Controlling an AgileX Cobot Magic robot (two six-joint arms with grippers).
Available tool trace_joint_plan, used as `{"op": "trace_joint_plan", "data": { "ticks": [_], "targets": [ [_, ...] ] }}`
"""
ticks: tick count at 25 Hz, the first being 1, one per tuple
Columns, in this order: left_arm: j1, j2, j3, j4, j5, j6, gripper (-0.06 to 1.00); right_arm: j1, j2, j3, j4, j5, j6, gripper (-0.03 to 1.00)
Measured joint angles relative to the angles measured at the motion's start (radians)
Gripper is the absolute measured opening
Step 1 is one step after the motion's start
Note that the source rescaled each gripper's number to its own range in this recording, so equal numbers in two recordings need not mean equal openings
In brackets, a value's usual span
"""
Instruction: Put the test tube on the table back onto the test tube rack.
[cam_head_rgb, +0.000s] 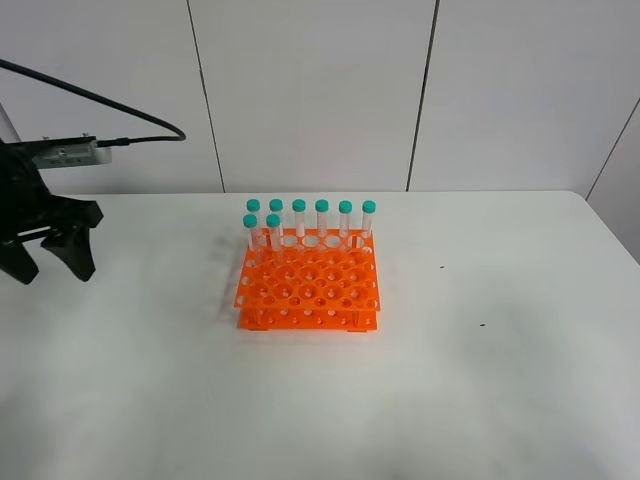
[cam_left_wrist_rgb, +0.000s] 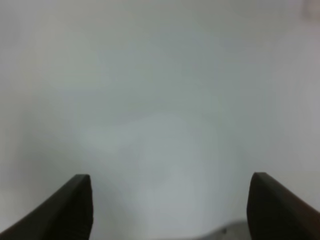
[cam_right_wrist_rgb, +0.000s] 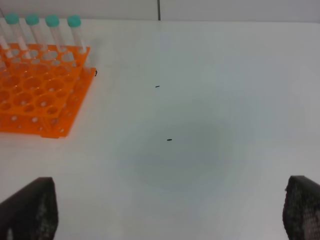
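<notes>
The orange test tube rack (cam_head_rgb: 308, 285) stands upright in the middle of the white table (cam_head_rgb: 480, 380). Several clear tubes with teal caps (cam_head_rgb: 322, 218) stand in its back rows. I see no test tube lying on the table in any view. My left gripper (cam_head_rgb: 52, 272) hangs open and empty above the table's left side, well left of the rack. The left wrist view shows its open gripper (cam_left_wrist_rgb: 170, 220) over bare white table. My right gripper (cam_right_wrist_rgb: 167, 215) is open and empty. The rack (cam_right_wrist_rgb: 40, 90) lies off to its side, and the gripper is out of the high view.
Small dark specks (cam_right_wrist_rgb: 169, 140) mark the table right of the rack. A black cable (cam_head_rgb: 110, 100) runs from the left arm along the white back wall. The table's far edge meets the wall behind the rack.
</notes>
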Motion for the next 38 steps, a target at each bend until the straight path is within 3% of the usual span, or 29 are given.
{"op": "trace_joint_plan", "data": {
  "ticks": [10, 18, 38],
  "targets": [
    [0.000, -0.605, 0.418, 0.001, -0.002, -0.018, 0.94, 0.000, 0.000, 0.000, 0.000, 0.000, 0.000, 1.00],
    [0.000, -1.020, 0.702, 0.051, -0.098, -0.019, 0.94, 0.000, 0.000, 0.000, 0.000, 0.000, 0.000, 1.00],
    [0.000, -1.516, 0.713, 0.051, -0.119, -0.020, 0.94, 0.000, 0.000, 0.000, 0.000, 0.000, 0.000, 1.00]
  ]
}}
